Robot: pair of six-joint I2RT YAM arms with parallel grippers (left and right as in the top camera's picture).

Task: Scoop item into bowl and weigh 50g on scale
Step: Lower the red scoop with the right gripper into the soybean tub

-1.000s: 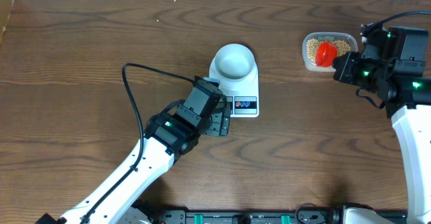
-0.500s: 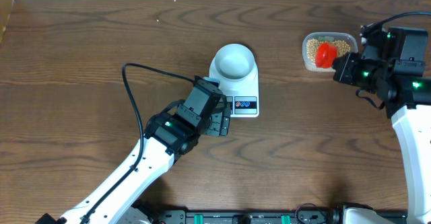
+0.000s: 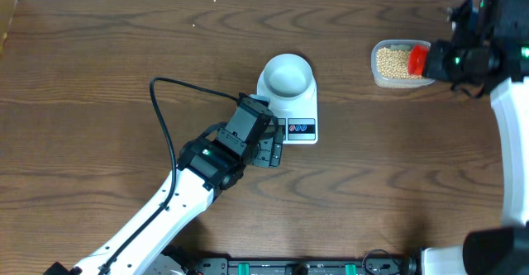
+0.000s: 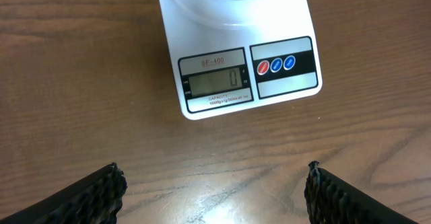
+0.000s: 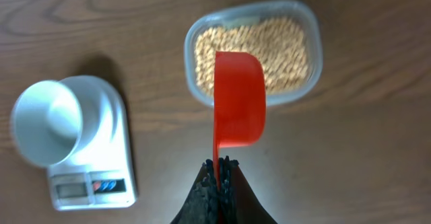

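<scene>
Tan beans (image 5: 252, 52) fill a clear plastic container (image 3: 395, 60) at the back right. My right gripper (image 5: 219, 165) is shut on the thin handle of a red scoop (image 5: 239, 99), which hangs over the container's right end; no beans show on the scoop's red face. In the overhead view the red scoop (image 3: 417, 58) is at the container's right end. The white bowl (image 3: 288, 74) stands on the white scale (image 3: 302, 129), whose display (image 4: 215, 83) reads 0. My left gripper (image 4: 215, 197) hovers open over bare table just in front of the scale, with nothing between its fingers.
The left arm's black cable (image 3: 169, 93) loops over the table left of the scale. The wooden table (image 3: 99, 44) ends at a pale edge along the back. The right arm (image 3: 504, 135) runs down the right side.
My right arm has swung back and to the right, carrying the red scoop from the middle of the beans to the container's right end. The left arm has not moved.
</scene>
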